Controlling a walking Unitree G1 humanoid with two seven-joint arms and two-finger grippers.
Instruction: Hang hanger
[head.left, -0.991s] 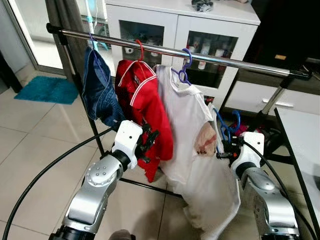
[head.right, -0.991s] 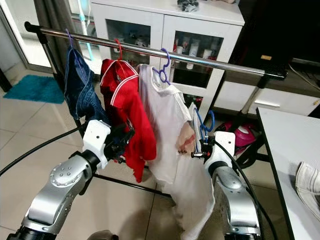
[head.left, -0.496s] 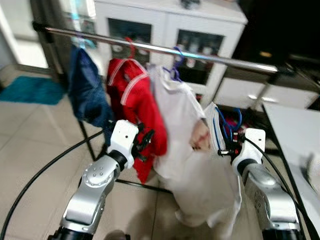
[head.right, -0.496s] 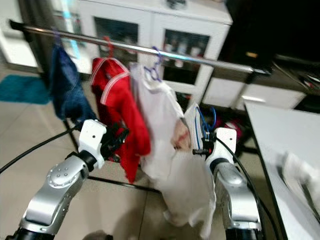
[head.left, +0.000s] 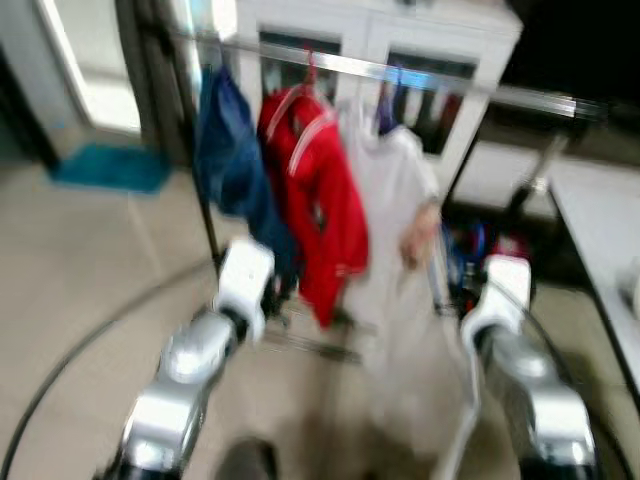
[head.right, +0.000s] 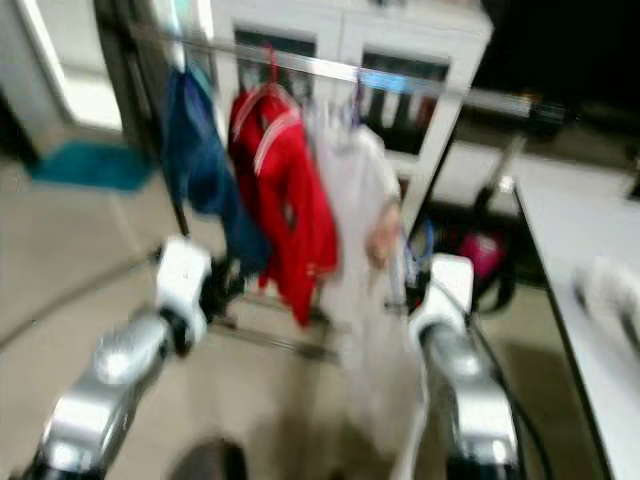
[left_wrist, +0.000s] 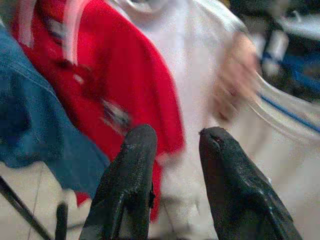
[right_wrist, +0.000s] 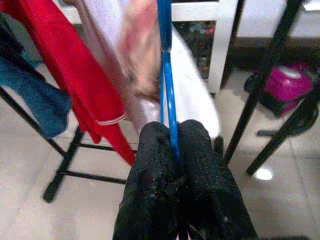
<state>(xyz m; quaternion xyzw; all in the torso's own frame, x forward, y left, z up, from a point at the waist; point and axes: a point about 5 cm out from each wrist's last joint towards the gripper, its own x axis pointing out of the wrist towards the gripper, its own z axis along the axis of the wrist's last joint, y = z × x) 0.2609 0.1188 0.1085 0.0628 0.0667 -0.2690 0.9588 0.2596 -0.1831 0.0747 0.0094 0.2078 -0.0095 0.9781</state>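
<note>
Right wrist view: right gripper (right_wrist: 175, 145) pinched on thin blue hanger (right_wrist: 166, 85) below the rail (head.left: 450, 80); light, stiff, probably slippery; left gripper (left_wrist: 175, 145) spread, empty.

I see a thin blue hanger (right_wrist: 166, 75) standing upright, its lower part pinched between black fingers (right_wrist: 150, 165), a white garment (right_wrist: 192, 92) draped on it. It sits well below the blurred chrome rail (head.left: 450, 85), not hooked on.
</note>
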